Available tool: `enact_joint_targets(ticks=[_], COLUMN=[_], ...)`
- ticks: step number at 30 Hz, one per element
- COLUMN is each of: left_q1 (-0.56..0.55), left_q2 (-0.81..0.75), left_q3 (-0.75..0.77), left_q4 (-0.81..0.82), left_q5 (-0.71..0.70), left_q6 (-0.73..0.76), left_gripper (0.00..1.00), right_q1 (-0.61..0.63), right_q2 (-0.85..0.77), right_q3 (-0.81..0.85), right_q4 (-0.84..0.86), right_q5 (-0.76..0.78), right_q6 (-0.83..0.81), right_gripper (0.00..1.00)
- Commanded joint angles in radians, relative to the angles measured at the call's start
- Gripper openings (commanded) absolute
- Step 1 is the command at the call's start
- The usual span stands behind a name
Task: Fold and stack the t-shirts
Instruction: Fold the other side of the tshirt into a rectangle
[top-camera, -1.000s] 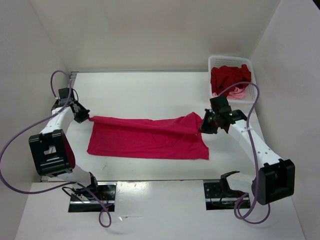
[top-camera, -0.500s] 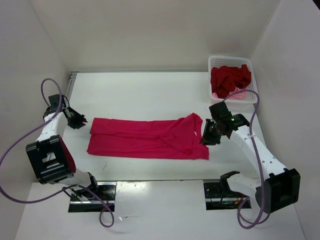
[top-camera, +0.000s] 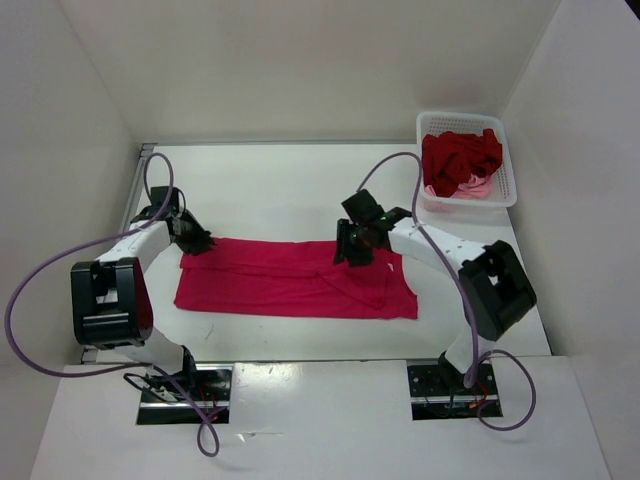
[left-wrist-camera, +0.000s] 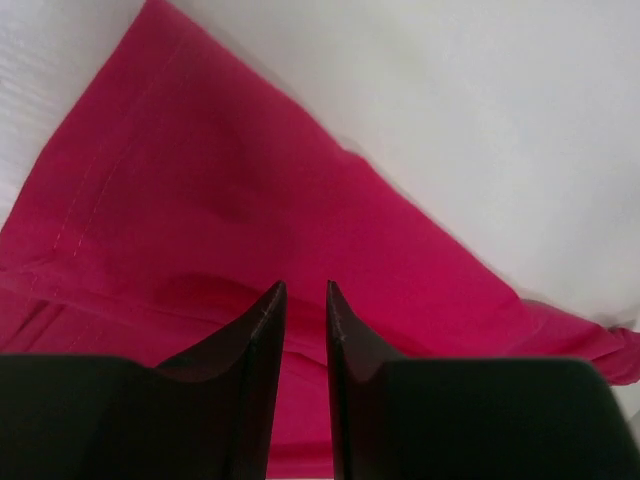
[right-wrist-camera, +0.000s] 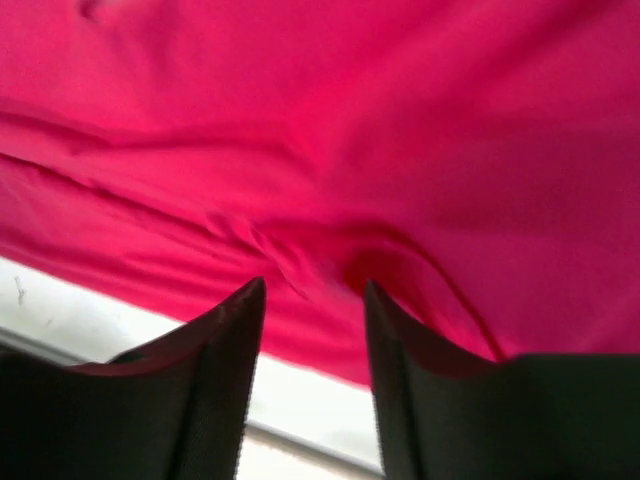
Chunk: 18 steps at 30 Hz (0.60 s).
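Observation:
The bright magenta-red t-shirt (top-camera: 280, 285) lies flat on the white table as a long folded band, its right end rumpled. My left gripper (top-camera: 195, 243) hovers at the shirt's far left corner; in the left wrist view its jaws (left-wrist-camera: 305, 290) stand narrowly open over the cloth (left-wrist-camera: 250, 200), with nothing between them. My right gripper (top-camera: 352, 250) is over the shirt's far edge, right of the middle. In the right wrist view it (right-wrist-camera: 312, 285) is part open just above the creased cloth (right-wrist-camera: 350, 130). The dark crimson t-shirt (top-camera: 460, 155) and the light pink one (top-camera: 475, 187) lie bunched in the basket.
The white mesh basket (top-camera: 467, 204) stands at the table's far right corner. White walls close in the left, back and right sides. Bare table (top-camera: 280, 190) lies beyond the shirt. Two metal mount plates (top-camera: 185, 390) sit at the near edge.
Both grippers have let go of the magenta-red shirt, which now lies flat. The right arm swung left over the shirt's middle; the left gripper drew off, then returned to the corner.

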<state>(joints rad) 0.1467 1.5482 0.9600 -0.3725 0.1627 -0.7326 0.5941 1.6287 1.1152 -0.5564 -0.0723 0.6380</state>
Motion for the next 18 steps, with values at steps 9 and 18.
enact_joint_targets(ticks=[9,18], left_q1=[-0.012,-0.052], left_q2=[-0.057,-0.086], left_q3=[-0.07,-0.061], left_q4=[0.023,0.023], left_q5=[0.006,0.024], left_q6=[0.035,0.035], left_gripper=[0.29,0.29], right_q1=[0.084,0.093], right_q2=[0.086,0.102], right_q3=[0.041,0.029], right_q4=[0.072,0.032], right_q5=[0.147,0.158], right_q6=[-0.009,-0.023], right_gripper=[0.58,0.37])
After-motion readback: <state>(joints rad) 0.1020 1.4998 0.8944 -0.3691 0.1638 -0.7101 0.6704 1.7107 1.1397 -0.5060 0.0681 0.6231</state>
